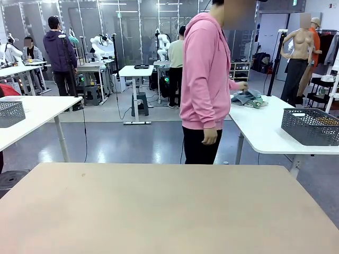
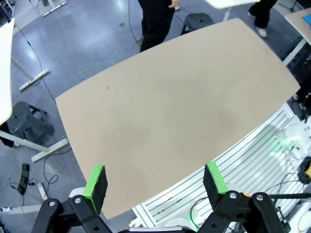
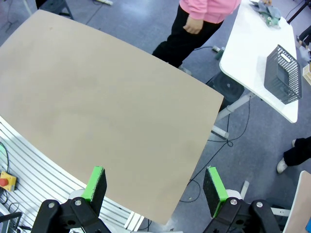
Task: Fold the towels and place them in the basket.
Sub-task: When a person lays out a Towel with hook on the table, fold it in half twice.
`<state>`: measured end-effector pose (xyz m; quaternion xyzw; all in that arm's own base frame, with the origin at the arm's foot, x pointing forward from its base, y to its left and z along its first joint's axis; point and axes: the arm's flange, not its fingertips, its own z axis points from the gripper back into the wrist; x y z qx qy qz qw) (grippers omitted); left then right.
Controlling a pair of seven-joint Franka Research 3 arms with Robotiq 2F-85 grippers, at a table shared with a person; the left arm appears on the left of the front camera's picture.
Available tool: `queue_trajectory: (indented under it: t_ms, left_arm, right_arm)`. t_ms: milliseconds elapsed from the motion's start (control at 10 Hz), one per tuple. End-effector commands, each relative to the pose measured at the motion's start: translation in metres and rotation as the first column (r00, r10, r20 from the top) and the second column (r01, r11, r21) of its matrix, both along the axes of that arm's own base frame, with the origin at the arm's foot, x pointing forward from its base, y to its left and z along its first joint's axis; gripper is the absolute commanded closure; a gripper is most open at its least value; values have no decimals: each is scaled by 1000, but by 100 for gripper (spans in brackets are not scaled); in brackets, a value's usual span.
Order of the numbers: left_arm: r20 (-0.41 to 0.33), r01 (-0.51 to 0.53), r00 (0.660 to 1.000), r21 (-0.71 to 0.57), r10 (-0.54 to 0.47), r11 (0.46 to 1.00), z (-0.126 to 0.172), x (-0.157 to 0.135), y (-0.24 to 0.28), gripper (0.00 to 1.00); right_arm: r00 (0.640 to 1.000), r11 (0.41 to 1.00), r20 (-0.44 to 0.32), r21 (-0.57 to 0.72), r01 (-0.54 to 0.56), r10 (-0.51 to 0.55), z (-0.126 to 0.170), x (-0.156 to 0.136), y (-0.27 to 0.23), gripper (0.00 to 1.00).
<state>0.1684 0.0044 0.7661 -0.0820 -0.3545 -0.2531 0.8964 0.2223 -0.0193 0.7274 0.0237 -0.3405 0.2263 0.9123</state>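
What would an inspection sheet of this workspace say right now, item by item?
Surface: beige table, one small dark speck.
Job's things: towels heaped on the white side table, unfolded; basket on the same table, apart from them.
Clutter: nothing seen.
Pincers: left pincer open above the table; right pincer open likewise.
Cables: cable looping on the floor under the side table.
Surroundings: person in pink, one hand on the towels.

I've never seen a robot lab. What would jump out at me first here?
Most likely the person in the pink hoodie, standing beyond the big beige table and reaching sideways to a heap of cloth on the white side table at the right. A dark grey mesh basket sits on that same white table. In the wrist views, the left claw and right claw, black with green pads, hang open above the beige table.
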Motion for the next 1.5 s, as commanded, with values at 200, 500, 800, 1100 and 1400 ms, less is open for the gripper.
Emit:
queue_trajectory:
  t_ms: [200,500,800,1100,1400]
  left_arm:
    - [0,8,1000,0,-8,1000,2,1,-1,0]
    - [0,8,1000,0,-8,1000,2,1,-1,0]
    - [0,8,1000,0,-8,1000,2,1,-1,0]
    - [0,8,1000,0,-8,1000,2,1,-1,0]
    - [0,8,1000,0,-8,1000,2,1,-1,0]
  right_arm:
    - [1000,1000,0,0,0,0,0,-1,0,0]
    - [1000,1000,0,0,0,0,0,-1,0,0]
    - [1000,1000,0,0,0,0,0,-1,0,0]
    - [1000,1000,0,0,0,0,0,-1,0,0]
    - [1000,1000,0,0,0,0,0,-1,0,0]
